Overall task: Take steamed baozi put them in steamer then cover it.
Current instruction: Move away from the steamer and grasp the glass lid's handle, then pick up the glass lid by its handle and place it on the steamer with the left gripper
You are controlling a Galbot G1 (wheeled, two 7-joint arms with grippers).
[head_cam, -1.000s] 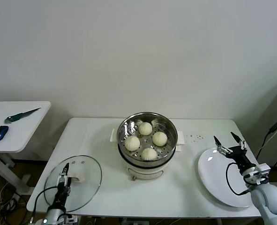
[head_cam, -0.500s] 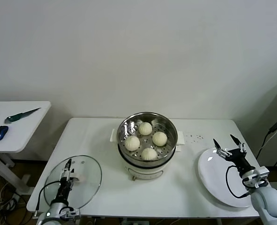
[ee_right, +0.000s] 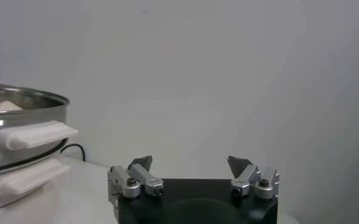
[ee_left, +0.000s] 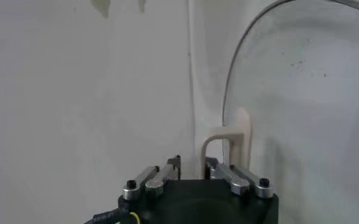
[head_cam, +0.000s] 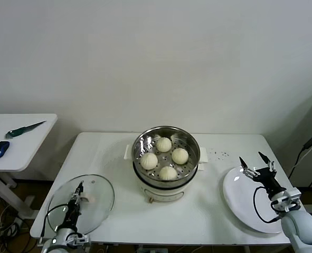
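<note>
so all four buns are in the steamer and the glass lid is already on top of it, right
Not quite. The four buns are in the steamer, but the glass lid is not on it yet. The head view shows it lying flat on the table, at the robot's left, with the left hand at its handle.

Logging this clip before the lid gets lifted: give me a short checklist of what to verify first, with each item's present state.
1. All four baozi sit in the steamer: ok.
2. Steamer rim free of anything that would block the lid: ok.
3. Glass lid lies flat on the table, left of the steamer: ok.
4. Left pincer closed on the lid handle: cannot tell; its fingers sit close together at the handle's base, but contact is unclear.
5. Right pincer open, holding nothing, above the plate, away from the lid's path: ok.
</note>
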